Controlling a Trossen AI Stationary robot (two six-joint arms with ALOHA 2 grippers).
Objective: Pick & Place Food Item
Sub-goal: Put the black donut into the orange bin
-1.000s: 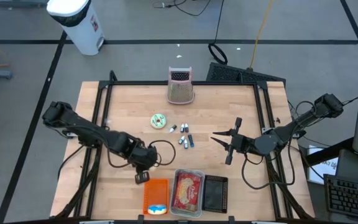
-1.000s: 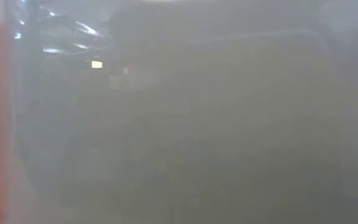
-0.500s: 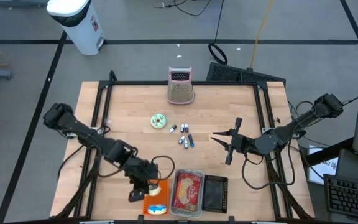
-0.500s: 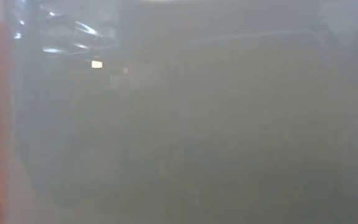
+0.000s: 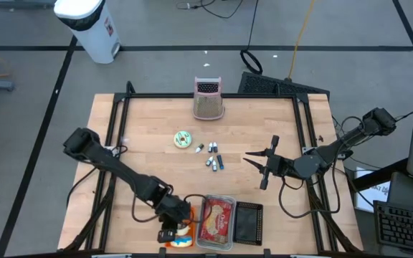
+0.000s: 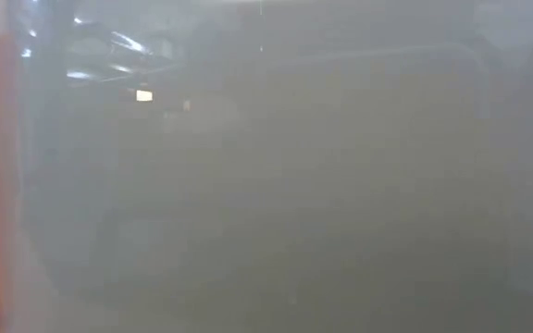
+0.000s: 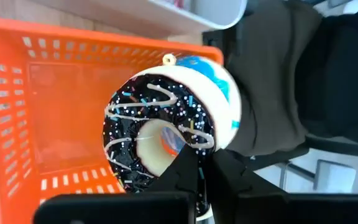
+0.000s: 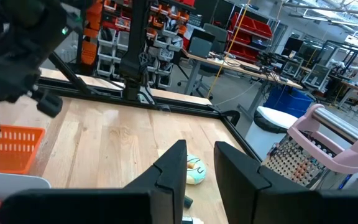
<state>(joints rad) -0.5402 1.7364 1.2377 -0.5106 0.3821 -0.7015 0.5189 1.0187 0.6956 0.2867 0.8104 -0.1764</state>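
My left gripper (image 5: 172,229) is shut on a chocolate-frosted donut with sprinkles (image 7: 157,134) over the orange basket (image 5: 181,218) at the table's near edge. In the left wrist view, the basket's solid floor (image 7: 55,112) lies behind the donut. A blue-frosted donut (image 7: 207,71) lies in the basket just beyond it. My right gripper (image 5: 253,163) hovers open above the table's right half, with nothing between its fingers (image 8: 169,171). My left gripper pinches the chocolate donut's rim (image 7: 188,158) between its two fingers (image 7: 188,183). The fingers slant down from the table's far left. The donut stands out beyond the fingertips with its frosted face toward the wrist camera, over the basket. Whether it touches the blue donut I cannot tell.
A clear tray of food (image 5: 217,221) and a black tray (image 5: 248,223) stand right of the basket. A green donut (image 5: 183,139), small bottles (image 5: 214,158) and a pink grater (image 5: 208,99) sit farther back. A translucent wall (image 6: 266,185) fills the low view.
My left gripper has carried the donut toward the table's near edge and a little to the right. It started beside the basket's far left corner and is now over the basket, tipped more steeply downward. It has stayed shut on the donut.
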